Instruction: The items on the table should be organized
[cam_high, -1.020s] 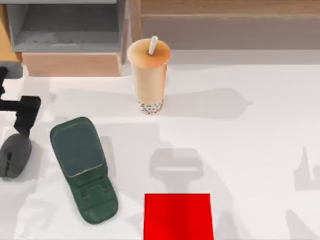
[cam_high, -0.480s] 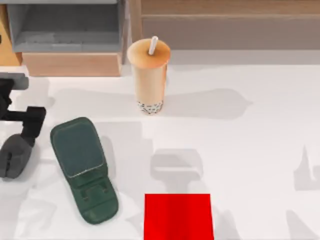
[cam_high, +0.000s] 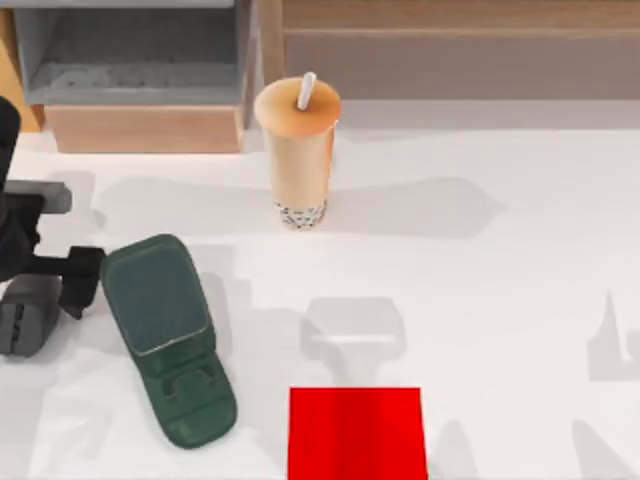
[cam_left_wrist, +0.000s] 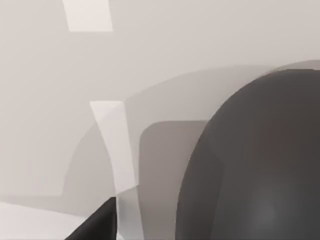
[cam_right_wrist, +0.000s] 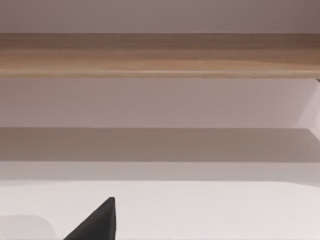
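Observation:
The dark grey mouse (cam_high: 22, 318) lies at the table's (cam_high: 500, 290) far left edge. My left gripper (cam_high: 38, 292) hangs open right over it, with one black finger (cam_high: 82, 275) down between the mouse and the green stand. In the left wrist view the mouse (cam_left_wrist: 250, 165) looms very near, beside a fingertip (cam_left_wrist: 99, 224). The tan bubble-tea cup (cam_high: 298, 150) with its white straw stands upright at the back, left of centre. In the right wrist view a fingertip (cam_right_wrist: 97, 225) of my open right gripper points over bare tabletop towards the shelf.
A dark green phone stand (cam_high: 165, 335) lies just right of the mouse. A red square mat (cam_high: 357, 433) sits at the front centre. The wood-and-grey shelf unit (cam_high: 140, 75) runs along the back edge.
My left arm has swung right and towards the front, coming down over the mouse. Its finger now sits against the stand's left side. The mouse, cup and stand have not moved.

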